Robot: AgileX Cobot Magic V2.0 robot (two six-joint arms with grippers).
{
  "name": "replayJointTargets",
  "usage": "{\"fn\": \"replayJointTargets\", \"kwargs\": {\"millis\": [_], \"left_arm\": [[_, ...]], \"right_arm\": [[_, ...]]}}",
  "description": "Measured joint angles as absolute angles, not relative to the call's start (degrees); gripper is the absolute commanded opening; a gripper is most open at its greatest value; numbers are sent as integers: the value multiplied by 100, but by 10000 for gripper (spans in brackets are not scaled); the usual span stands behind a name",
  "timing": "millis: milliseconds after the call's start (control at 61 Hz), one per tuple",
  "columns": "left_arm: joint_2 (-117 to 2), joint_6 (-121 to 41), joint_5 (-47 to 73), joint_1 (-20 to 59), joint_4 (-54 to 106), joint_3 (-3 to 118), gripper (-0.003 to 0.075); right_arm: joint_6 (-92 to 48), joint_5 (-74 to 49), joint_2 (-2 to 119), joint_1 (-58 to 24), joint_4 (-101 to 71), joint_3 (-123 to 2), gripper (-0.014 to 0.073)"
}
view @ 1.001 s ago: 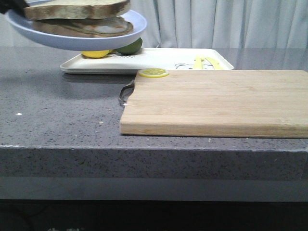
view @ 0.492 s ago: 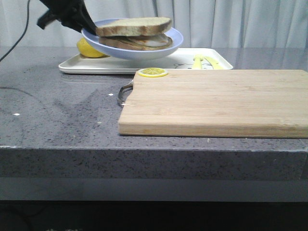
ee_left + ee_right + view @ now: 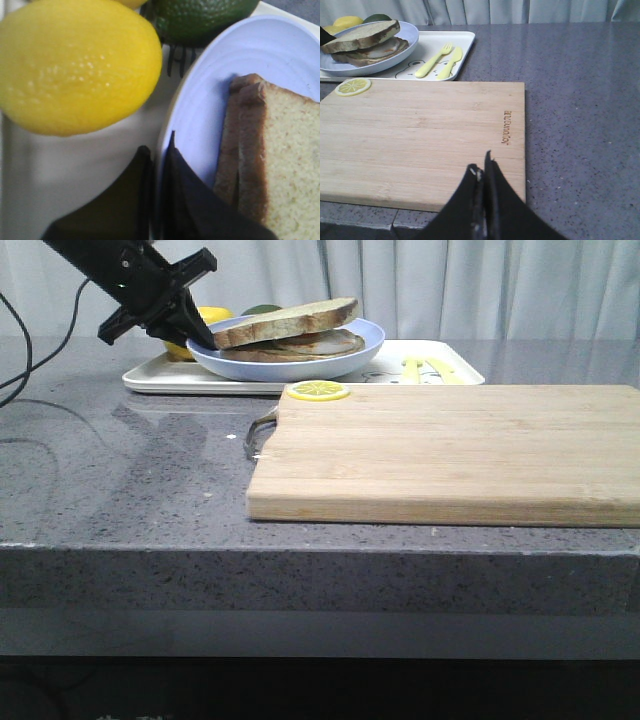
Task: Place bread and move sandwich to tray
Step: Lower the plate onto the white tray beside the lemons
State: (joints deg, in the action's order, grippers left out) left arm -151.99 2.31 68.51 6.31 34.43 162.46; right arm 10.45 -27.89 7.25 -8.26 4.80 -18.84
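left pincer (image 3: pixel 196 337) gripping plate (image 3: pixel 340 362) rim, sandwich (image 3: pixel 290 328) over tray (image 3: pixel 400 373)

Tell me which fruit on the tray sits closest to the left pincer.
The whole yellow lemon, right beside the left pincer; the green lime lies behind it.

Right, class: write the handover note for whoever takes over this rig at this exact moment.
Left gripper: shut on the blue plate rim, at the tray.
Right gripper: shut, holding nothing, above the cutting board.
Sandwich: on the plate, top slice tilted.
Done: bread is on, plate is over the tray.
Left: whether the plate rests fully can't be told; settle it, release, withdraw.
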Motion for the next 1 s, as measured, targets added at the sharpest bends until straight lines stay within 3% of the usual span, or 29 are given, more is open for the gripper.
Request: {"fn": "replayJointTargets", "kwargs": {"millis": [246, 361, 574, 673, 870, 1001], "left_arm": [[-15258, -149, 6550, 716, 3505, 16246, 6], [-15258, -209, 6539, 716, 3529, 16246, 113], [-15258, -308, 6588, 725, 3569, 16246, 429], [-15258, -308, 6592, 738, 3578, 16246, 506], [-15258, -308, 6797, 728, 3578, 16453, 483], [-15258, -308, 7067, 645, 3582, 16771, 417]], "right_arm": [[1045, -2793, 725, -826, 480, -1884, -60], [1045, -2793, 725, -826, 480, -1884, -60], [1045, -2793, 725, -826, 480, -1884, -60], [1045, -2793, 725, -826, 480, -1884, -60], [1045, -2793, 725, -826, 480, -1884, -60], [1045, -2793, 725, -826, 480, -1884, -60]]}}
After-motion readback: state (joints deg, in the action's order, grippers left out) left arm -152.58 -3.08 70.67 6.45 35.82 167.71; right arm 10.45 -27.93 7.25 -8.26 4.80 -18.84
